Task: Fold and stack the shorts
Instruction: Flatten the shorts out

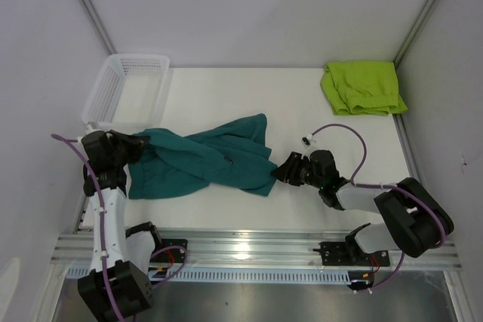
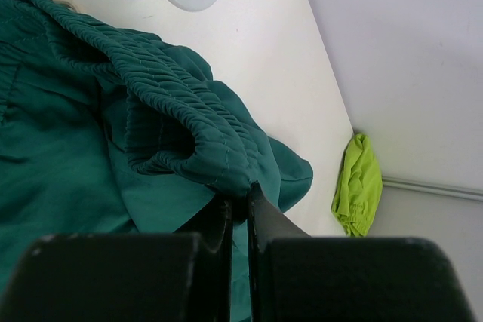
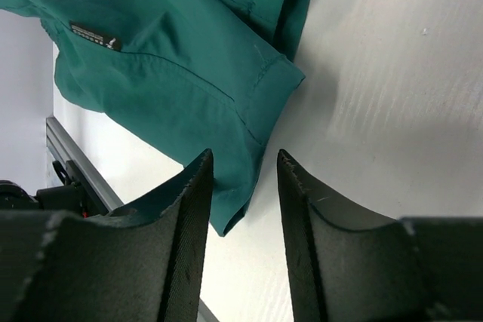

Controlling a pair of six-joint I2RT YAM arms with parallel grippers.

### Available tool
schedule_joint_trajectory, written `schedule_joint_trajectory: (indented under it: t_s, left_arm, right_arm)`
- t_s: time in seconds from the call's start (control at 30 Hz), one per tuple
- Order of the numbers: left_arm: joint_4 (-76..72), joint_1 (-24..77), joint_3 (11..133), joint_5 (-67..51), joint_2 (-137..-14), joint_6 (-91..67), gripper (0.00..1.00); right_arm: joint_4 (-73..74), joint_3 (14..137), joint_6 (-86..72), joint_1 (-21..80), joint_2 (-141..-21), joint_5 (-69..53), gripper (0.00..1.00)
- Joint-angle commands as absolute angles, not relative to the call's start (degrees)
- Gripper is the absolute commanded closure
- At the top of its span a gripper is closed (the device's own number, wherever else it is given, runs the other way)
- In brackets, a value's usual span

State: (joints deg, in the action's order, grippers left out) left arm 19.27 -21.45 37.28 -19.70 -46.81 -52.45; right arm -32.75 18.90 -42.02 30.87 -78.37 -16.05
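**As Waistband Is Pinched, Second Claw Is Lined Up on Teal Hem**

Where the 2 arms are bolted at the near edge of the table (image 1: 226, 99), the teal shorts (image 1: 204, 160) are seen stretched between them. The long axis runs left to right, with the waistband at the left end and a leg hem at the right.

The left gripper (image 2: 240, 195) is shown clamped tight on the gathered elastic waistband, and a fold of it is bunched at the fingertips. The right gripper (image 3: 243, 157) is held low at the opposite end. Its jaws stand moderately apart and nothing is gripped. The corner of the hem lies just ahead of the gap and slightly toward the left finger in the right wrist view.

The coming move is judged to turn on that relation. The hem lies directly in front of the right claw, which is the nearer of the 2 to it, so a short advance and a pinch would be called for before any fold is made.

Farther back, a white mesh basket (image 1: 128, 88) is seen at the far left. The lime green shorts (image 1: 362, 87) are seen folded at the far right corner, well apart from the teal pair, so stacking is judged not yet begun.
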Motion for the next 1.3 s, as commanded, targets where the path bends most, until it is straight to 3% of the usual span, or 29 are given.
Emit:
schedule_joint_trajectory:
  t_s: [0.0,0.27,0.47,0.5,0.67,0.8,1.0,1.13,1.27]
  left_arm:
    - [16.9,-22.2,37.2,-21.7,-45.6,-52.1,1.0]
    - [17.0,-22.2,37.0,-22.1,-45.2,-52.1,1.0]
    - [17.1,-22.2,36.9,-22.2,-44.8,-52.0,1.0]
    - [17.1,-22.1,36.8,-22.2,-44.8,-52.0,1.0]
    - [16.8,-23.0,38.0,-22.6,-46.1,-52.1,1.0]
    - [13.5,-24.9,40.7,-28.0,-52.0,-54.6,1.0]
    - [14.2,-25.9,55.4,-29.5,-59.8,-57.5,1.0]
    - [16.9,-26.5,71.1,-33.1,-65.2,-59.0,1.0]
    - [15.1,-26.5,78.7,-37.4,-68.3,-63.9,1.0]
  right_arm:
    - [-37.2,20.8,-42.3,30.7,-80.2,-17.2,0.59]
    - [-38.0,22.8,-42.0,30.7,-81.7,-17.8,0.67]
    - [-38.5,24.9,-42.2,30.9,-84.0,-19.2,0.91]
    - [-38.6,25.0,-42.3,30.9,-84.5,-19.8,1.0]
    - [-37.4,25.3,-42.7,28.6,-80.7,-21.3,1.0]
    - [-32.9,26.5,-40.7,23.3,-70.5,-24.5,1.0]
    - [-39.5,30.6,-42.4,15.8,-65.3,-32.1,1.0]
    - [-39.9,41.1,-43.2,12.1,-67.0,-35.9,1.0]
    - [-39.7,51.0,-44.5,8.6,-68.2,-41.0,1.0]
